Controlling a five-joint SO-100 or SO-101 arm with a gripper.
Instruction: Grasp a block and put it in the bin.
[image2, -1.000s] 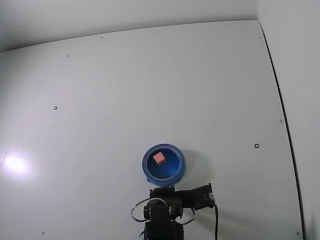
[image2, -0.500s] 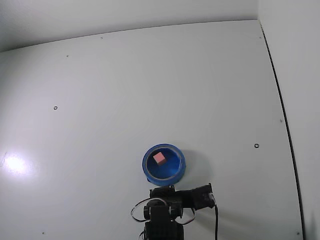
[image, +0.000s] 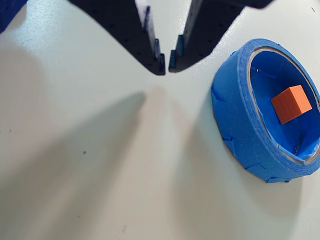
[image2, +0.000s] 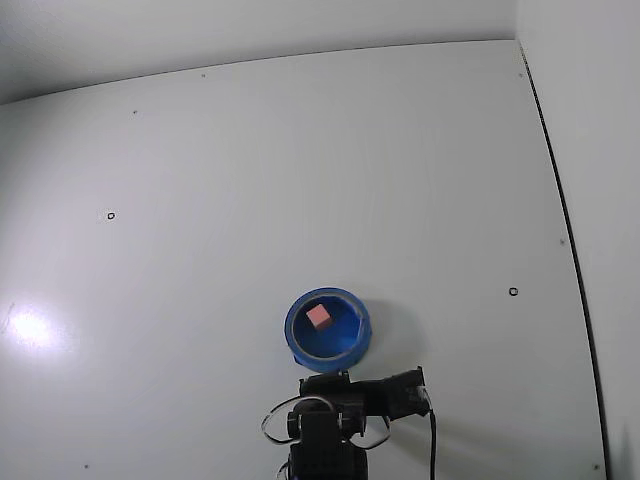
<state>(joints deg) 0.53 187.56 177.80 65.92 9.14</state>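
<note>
Pink-red block (image: 291, 103) sits unmoved inside the bin (image: 235, 120); gripper (image: 166, 63) clenched, empty, on the near side of it — done.

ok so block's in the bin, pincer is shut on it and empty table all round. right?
Not quite. The block does sit in the bin, but the pincer holds nothing: the wrist view shows its fingertips nearly together over bare table, beside the bin and apart from the block. The rest stands.
</note>
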